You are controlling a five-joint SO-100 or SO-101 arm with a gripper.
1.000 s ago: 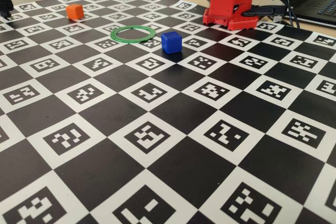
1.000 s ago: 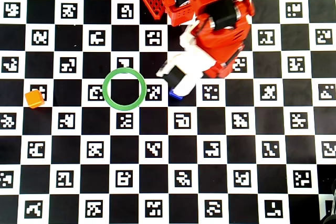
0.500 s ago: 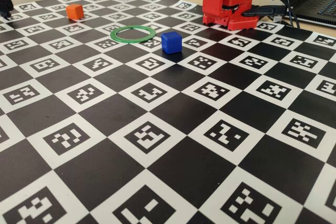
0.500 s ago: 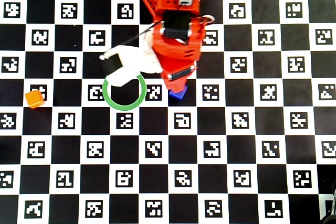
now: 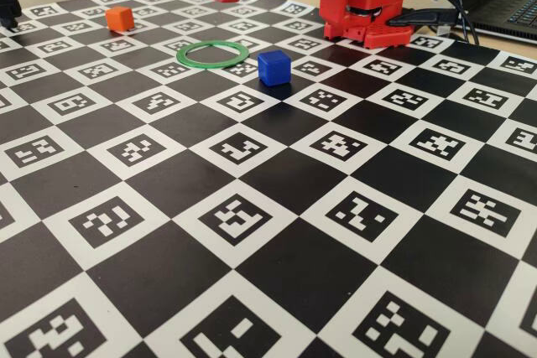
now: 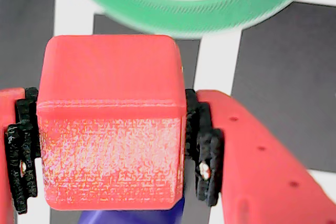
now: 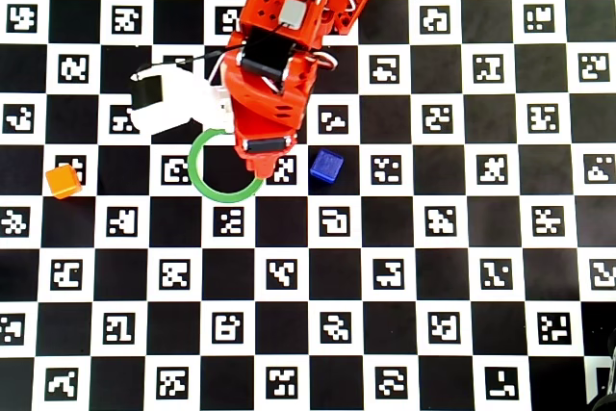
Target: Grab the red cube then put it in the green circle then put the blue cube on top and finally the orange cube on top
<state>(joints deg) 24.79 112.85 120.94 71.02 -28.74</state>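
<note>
While my gripper (image 6: 107, 145) hugs the red cube (image 6: 110, 124) tight, it hangs over the green circle (image 7: 204, 183). Blue cube (image 7: 327, 166) sits at ring's 3 o'clock, orange cube (image 7: 63, 181) far at 9, per overhead view.

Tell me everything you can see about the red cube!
The red cube is a small, plain block with rounded edges and a rough, woven-looking plastic face. In the wrist view it sits upright, squeezed between the gripper's two red fingers, whose black pads press its left and right sides. It is held up off the checkered board, close to the green ring. A bit of blue shows under it.
</note>
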